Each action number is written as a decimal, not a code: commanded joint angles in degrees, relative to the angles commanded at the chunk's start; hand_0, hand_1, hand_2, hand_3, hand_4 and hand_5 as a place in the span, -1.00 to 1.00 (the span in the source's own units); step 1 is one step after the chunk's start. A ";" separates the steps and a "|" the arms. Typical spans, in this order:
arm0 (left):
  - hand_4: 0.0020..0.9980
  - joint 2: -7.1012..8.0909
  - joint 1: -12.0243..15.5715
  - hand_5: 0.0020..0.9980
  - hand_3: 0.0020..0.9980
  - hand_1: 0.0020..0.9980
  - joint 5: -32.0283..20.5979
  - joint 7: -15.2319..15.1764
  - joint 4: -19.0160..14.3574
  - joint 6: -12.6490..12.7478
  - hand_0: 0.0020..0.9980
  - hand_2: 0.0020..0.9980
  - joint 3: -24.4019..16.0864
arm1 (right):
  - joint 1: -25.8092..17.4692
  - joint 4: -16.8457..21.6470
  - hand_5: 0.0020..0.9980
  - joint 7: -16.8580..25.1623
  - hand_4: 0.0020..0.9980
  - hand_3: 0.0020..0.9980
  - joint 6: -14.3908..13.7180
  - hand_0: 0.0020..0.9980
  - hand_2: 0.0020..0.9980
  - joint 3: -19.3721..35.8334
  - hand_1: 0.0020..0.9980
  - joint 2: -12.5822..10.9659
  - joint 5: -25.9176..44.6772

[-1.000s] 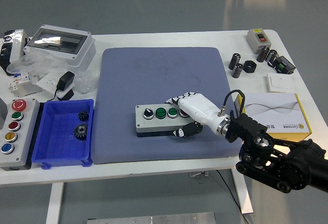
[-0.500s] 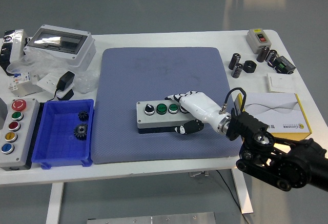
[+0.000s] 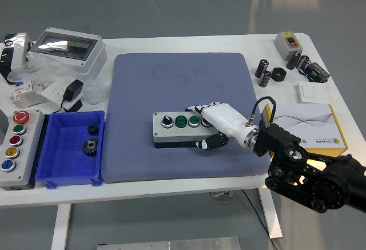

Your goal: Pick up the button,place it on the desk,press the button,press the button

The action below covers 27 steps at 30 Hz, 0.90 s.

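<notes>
The button box, a grey station with a black selector knob and green push buttons in a row, lies flat on the blue-grey mat near its front edge, and my right hand has it clasped at its right end: striped fingers curl over the far top edge, thumb pressed against the near side. So I am closed on it, not spread.

Over the last second the box has barely shifted, and my wrist has hardly moved. It now seems to rest on the mat rather than hang from my grip, so I judge the placing step all but finished. What remains is to let go and bring a fingertip down on a green button.

Further out, the blue bin with two gears sits on the bench to the left, beside a second button panel. A yellow-edged box lies at my right.
</notes>
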 joint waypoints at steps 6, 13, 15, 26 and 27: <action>0.52 -0.01 0.01 -0.65 0.39 0.24 0.02 0.01 0.00 -0.04 0.29 0.24 0.05 | 0.07 0.09 -0.57 -0.17 0.66 0.96 0.34 0.70 0.80 -0.01 0.68 -0.16 0.17; 0.52 0.01 0.02 -0.66 0.38 0.24 0.05 0.24 0.00 0.43 0.29 0.24 0.16 | 0.09 0.17 -0.56 -0.79 0.66 0.96 1.66 0.70 0.81 0.45 0.68 -0.29 0.19; 0.52 0.02 0.05 -0.66 0.38 0.24 0.06 0.24 0.00 0.43 0.29 0.24 0.18 | 0.09 0.25 -0.56 -0.87 0.66 0.96 1.88 0.70 0.81 0.56 0.68 -0.36 0.21; 0.51 -0.04 0.23 -0.66 0.37 0.25 0.08 0.10 0.00 0.22 0.29 0.24 0.21 | 0.09 1.36 -0.46 -1.10 0.73 0.98 2.28 0.72 0.83 0.85 0.71 -1.05 0.31; 0.51 -0.04 0.25 -0.66 0.37 0.25 0.07 0.08 0.00 0.20 0.29 0.24 0.21 | 0.11 1.53 -0.46 -1.10 0.73 0.98 2.32 0.72 0.83 0.88 0.71 -1.15 0.34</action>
